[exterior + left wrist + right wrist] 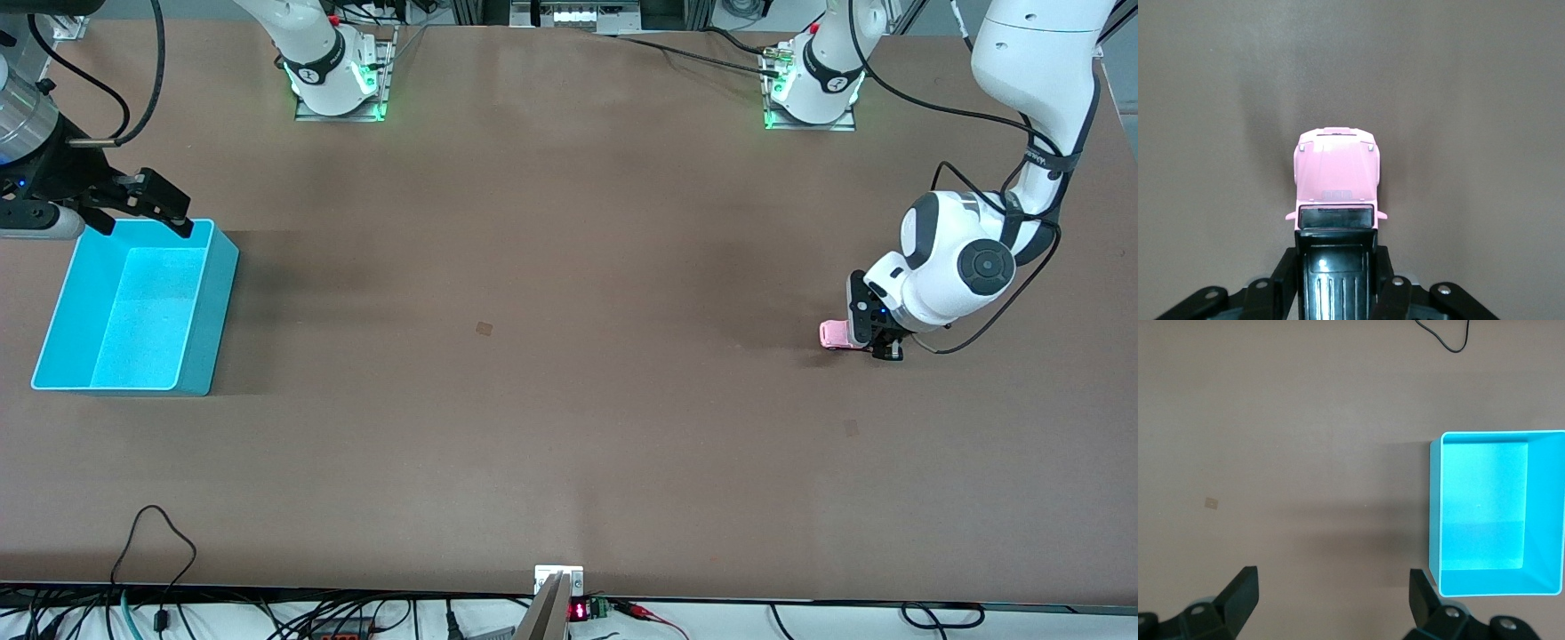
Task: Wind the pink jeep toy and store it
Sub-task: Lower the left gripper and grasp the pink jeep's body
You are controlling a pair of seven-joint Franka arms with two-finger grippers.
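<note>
The pink jeep toy (834, 334) stands on the table at the left arm's end. In the left wrist view its pink hood (1336, 173) points away and its black ribbed rear roof (1335, 273) lies between the fingers. My left gripper (867, 342) is down at table level, shut on the jeep's rear. Each finger (1286, 277) presses a side of the black roof. My right gripper (147, 213) hangs open in the air over the edge of the cyan bin (53, 342) that lies toward the robots' bases, nothing between its fingertips (1241, 587).
The cyan bin (1435, 520) stands at the right arm's end of the table, with nothing in it. A small pale mark (484, 328) sits mid-table. Cables run along the table edge nearest the front camera.
</note>
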